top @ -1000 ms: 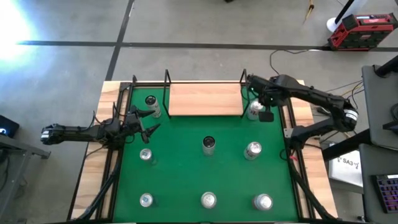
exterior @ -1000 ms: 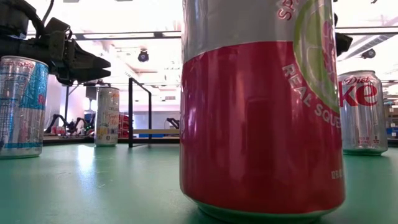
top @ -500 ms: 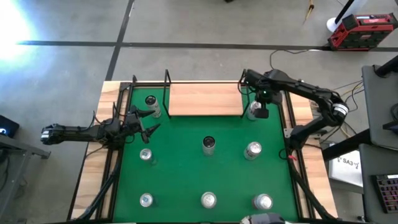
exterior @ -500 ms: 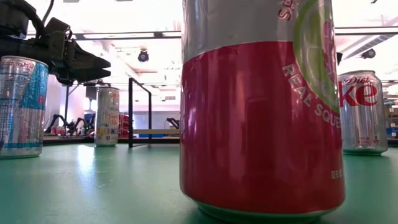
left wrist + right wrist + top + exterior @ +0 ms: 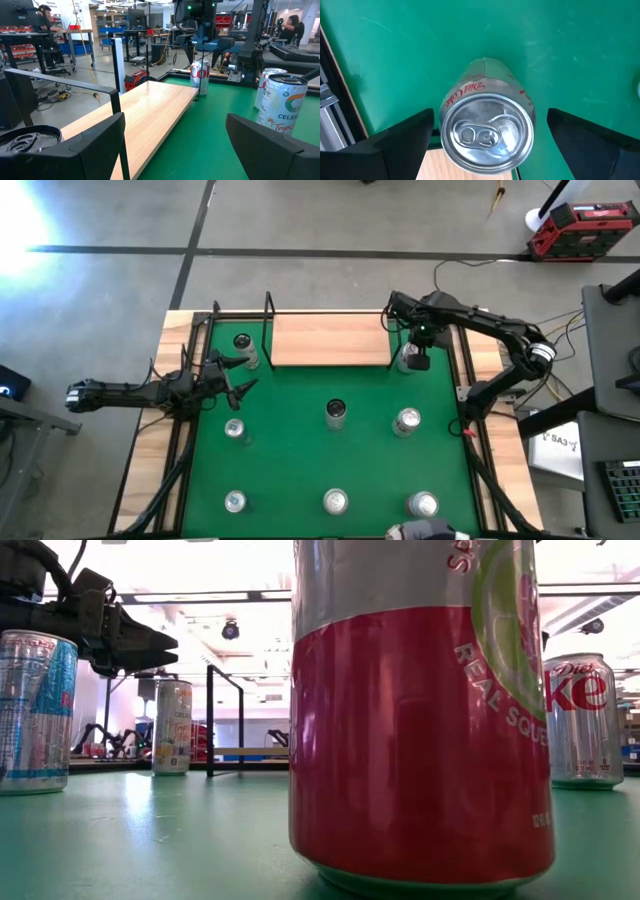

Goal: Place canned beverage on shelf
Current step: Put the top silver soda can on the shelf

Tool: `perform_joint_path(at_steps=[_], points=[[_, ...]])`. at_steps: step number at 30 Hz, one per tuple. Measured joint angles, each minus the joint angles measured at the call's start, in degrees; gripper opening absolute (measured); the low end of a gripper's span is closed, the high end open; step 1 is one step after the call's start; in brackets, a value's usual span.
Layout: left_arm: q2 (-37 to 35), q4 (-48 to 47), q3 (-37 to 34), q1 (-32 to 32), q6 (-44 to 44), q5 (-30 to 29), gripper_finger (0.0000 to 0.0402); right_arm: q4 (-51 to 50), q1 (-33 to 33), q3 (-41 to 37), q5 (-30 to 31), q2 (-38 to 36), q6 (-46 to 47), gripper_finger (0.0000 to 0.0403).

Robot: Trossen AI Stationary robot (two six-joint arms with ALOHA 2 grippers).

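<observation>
Right end effector (image 5: 413, 352) hangs fingers spread wide, straddling the silver Diet Coke can (image 5: 487, 129) directly beneath without touching it. That can stands upright on the green bench (image 5: 300, 450), just beside the light-wood black-framed shelf (image 5: 330, 339). Left end effector (image 5: 238, 378) waits open, well apart.

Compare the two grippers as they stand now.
The right gripper hangs over the Diet Coke can beside the shelf, fingers either side of it; the left gripper waits at the table's left edge, near a can's top. The right points down; the left lies level. Both stand open, holding nothing.
</observation>
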Motion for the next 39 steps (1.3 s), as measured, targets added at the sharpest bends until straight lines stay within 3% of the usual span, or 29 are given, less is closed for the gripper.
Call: perform_joint_path(at_steps=[5,18,29,39], points=[[0.0,-0.01,-0.01,-0.01,0.0,0.0,0.0332,1.14,0.0,0.0,1.53,-0.78,-6.66,0.038],[0.0,-0.01,-0.01,0.0,0.0,0.0,0.0332,1.04,0.0,-0.52,1.69,-0.8,-3.44,0.0377],[0.0,-0.01,0.0,-0.01,0.0,0.01,0.0332,1.38,0.02,-1.8,1.53,-0.87,-1.44,0.0271],[0.0,-0.01,-0.01,-0.01,0.0,0.0,0.0332,1.36,0.19,-1.84,-0.16,-1.62,-3.51,0.027]])
